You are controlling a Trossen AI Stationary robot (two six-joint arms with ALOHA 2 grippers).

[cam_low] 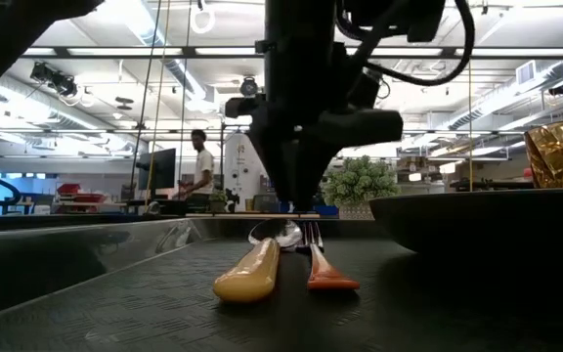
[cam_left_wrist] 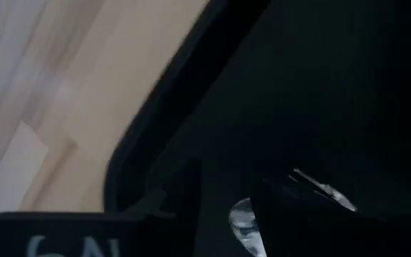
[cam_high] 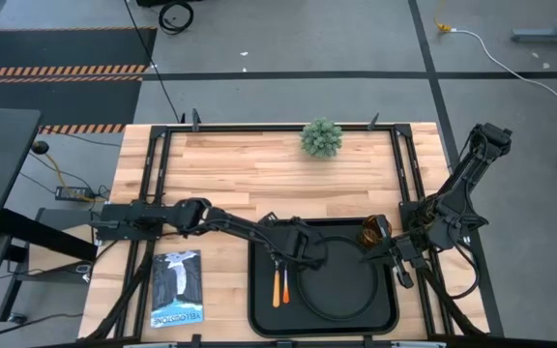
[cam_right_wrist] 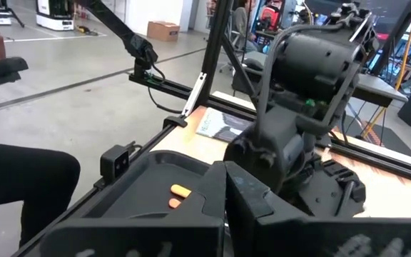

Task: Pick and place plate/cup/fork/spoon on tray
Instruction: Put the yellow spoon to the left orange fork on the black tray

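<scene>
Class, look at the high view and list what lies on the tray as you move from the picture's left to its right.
Spoon → fork → plate → cup, all on the tray. The left claw hangs over the utensils' heads; the right claw is beside the cup.

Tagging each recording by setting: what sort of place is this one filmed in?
Most likely a robotics lab or workshop in an open industrial hall. The wooden table stands on grey concrete with hazard-striped floor mats, cables trail across the floor, and behind it are exposed ceiling ducts, equipment racks and a standing person.
</scene>
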